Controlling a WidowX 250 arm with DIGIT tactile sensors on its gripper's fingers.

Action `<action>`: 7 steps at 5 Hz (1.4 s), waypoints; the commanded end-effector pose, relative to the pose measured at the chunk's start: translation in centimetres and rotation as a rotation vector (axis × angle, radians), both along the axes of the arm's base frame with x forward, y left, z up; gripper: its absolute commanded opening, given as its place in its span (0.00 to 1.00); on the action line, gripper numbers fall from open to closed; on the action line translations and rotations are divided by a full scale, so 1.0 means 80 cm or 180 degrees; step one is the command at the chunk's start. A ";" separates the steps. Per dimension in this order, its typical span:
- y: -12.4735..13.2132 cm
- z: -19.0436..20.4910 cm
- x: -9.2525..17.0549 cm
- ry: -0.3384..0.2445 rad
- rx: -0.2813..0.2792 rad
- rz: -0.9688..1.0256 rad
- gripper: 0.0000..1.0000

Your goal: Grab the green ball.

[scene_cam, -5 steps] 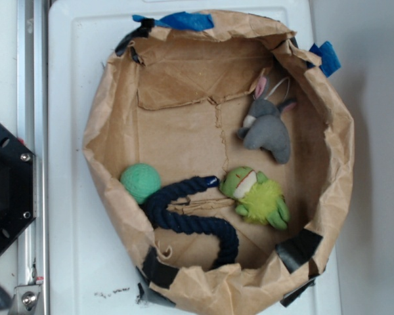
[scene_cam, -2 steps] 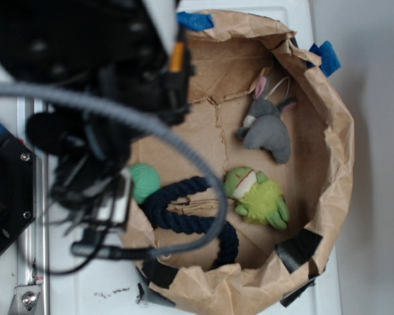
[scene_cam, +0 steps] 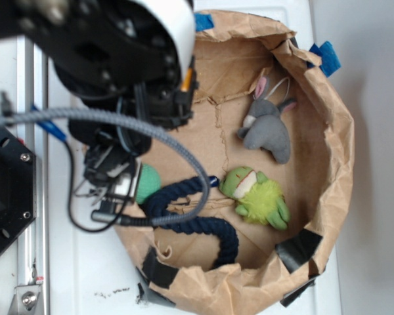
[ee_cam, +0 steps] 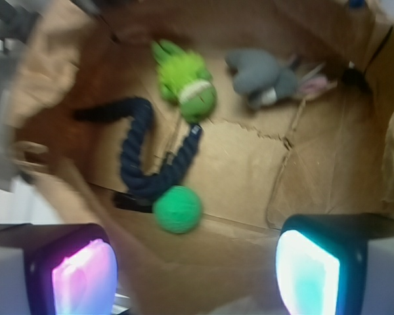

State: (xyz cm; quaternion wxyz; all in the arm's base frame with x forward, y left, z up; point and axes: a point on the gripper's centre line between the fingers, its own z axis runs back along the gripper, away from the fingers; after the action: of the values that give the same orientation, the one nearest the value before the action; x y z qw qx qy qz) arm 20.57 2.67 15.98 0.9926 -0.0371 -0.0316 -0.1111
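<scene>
Your gripper (ee_cam: 196,269) hangs wide open and empty above the green ball (ee_cam: 177,209), which lies by the left wall of the paper-lined basket (scene_cam: 335,125), touching the navy rope (ee_cam: 141,157). You're on approach; next, centre and descend.

White tabletop (scene_cam: 85,275), metal rail (scene_cam: 27,262) at left, pale grey surface (scene_cam: 374,197) at right

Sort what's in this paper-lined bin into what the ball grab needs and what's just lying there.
Needed: small round fuzzy mint-green ball; the claw, open above it.

Lying about: dark navy braided rope; shaggy lime-green plush frog; grey plush rabbit with pink ears; crumpled brown paper liner.
</scene>
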 end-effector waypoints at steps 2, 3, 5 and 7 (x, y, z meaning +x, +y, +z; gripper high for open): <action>0.008 -0.031 0.035 0.0100 -0.0048 0.0457 1.00; 0.000 -0.043 0.035 0.0078 -0.0040 0.0400 1.00; -0.001 -0.072 0.026 0.0170 -0.0051 0.0133 1.00; 0.001 -0.093 0.006 0.0239 -0.0014 -0.0137 1.00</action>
State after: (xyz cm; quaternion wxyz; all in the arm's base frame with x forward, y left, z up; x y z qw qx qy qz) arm 20.82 2.61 7.80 0.9900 -0.0497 0.0223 -0.1300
